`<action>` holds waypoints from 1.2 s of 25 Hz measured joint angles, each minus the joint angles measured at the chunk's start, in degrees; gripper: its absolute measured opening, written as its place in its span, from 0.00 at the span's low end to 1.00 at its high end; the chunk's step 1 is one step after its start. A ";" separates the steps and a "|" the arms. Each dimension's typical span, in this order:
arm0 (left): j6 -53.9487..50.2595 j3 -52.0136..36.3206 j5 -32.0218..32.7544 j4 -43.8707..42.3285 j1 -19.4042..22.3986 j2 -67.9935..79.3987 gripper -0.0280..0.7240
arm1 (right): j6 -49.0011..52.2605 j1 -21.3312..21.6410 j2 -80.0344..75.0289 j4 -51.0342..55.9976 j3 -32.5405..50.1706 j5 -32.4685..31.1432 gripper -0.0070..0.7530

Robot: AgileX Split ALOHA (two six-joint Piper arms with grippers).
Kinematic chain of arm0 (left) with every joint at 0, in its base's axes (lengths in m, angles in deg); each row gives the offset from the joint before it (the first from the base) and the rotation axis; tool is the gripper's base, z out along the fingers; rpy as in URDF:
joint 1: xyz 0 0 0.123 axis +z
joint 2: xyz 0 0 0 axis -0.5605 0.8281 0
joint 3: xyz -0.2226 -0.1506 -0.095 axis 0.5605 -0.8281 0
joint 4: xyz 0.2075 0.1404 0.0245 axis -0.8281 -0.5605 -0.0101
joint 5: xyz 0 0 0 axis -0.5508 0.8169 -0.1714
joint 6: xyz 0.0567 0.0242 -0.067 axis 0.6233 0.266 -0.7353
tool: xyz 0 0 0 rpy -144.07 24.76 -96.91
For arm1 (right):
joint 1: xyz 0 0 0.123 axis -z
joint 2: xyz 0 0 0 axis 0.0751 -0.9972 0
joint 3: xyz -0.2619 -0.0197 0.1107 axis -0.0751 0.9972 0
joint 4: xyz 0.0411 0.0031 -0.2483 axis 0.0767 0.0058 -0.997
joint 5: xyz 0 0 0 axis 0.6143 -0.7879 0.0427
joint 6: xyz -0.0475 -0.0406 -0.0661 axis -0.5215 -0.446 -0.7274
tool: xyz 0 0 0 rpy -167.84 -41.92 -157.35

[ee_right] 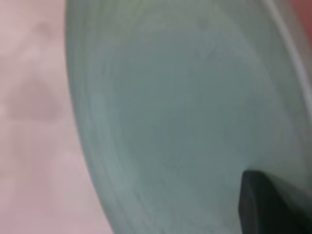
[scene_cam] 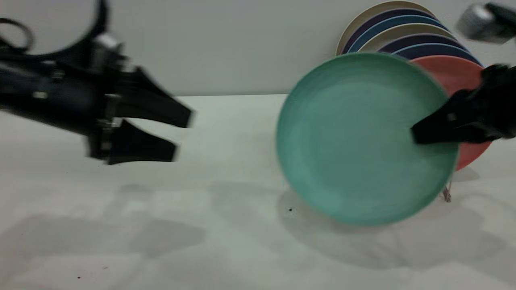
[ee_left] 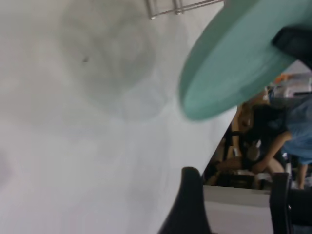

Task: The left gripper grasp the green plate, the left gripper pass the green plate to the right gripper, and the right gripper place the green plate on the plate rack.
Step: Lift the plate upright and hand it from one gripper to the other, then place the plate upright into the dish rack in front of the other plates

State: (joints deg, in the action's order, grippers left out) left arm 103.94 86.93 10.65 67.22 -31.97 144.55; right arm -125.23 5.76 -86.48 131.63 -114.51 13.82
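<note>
The green plate (scene_cam: 358, 137) is held upright above the table, its face toward the camera, just in front of the stacked plates. My right gripper (scene_cam: 421, 135) is shut on the green plate's right rim; one finger (ee_right: 263, 204) lies across the plate's face (ee_right: 185, 117). My left gripper (scene_cam: 181, 133) is open and empty at the left, well clear of the plate, its fingers (ee_left: 192, 204) spread apart. The plate's edge (ee_left: 234, 73) shows in the left wrist view. The plate rack's wire (ee_left: 178, 7) shows in the left wrist view; a wire foot (scene_cam: 446, 194) shows under the plates.
Several plates stand in the rack at the back right: a salmon-pink one (scene_cam: 463, 76) right behind the green plate, then dark blue (scene_cam: 435, 50), beige and blue ones. The pale table (scene_cam: 201, 225) stretches in front and to the left.
</note>
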 joint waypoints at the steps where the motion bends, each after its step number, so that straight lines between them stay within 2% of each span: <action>1: -0.61 0.04 1.23 -1.82 2.10 0.00 0.93 | -0.82 1.03 0.73 -0.81 0.00 0.00 0.10; 5: -6.12 2.32 0.85 -12.72 7.40 -0.06 0.82 | -4.65 3.81 5.09 -8.52 -0.91 0.18 0.10; 11: -24.90 9.97 -6.74 -35.13 7.88 -0.06 0.78 | -4.39 3.80 10.75 -27.40 -7.99 -0.93 0.10; 16: -38.89 15.71 -9.26 -50.80 7.88 -0.06 0.77 | 0.71 3.69 10.94 -41.89 -14.71 -0.17 0.10; 19: -42.14 17.42 -9.31 -54.19 7.88 -0.06 0.77 | 3.62 3.62 10.94 -48.33 -18.52 1.21 0.10; 30: -42.49 17.76 -8.41 -54.33 7.88 -0.06 0.77 | 12.22 3.60 7.72 -61.06 -27.49 1.84 0.10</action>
State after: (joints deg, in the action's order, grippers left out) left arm 61.45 104.69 2.24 12.89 -24.09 144.49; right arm -113.00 9.36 -78.76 70.57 -141.99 15.66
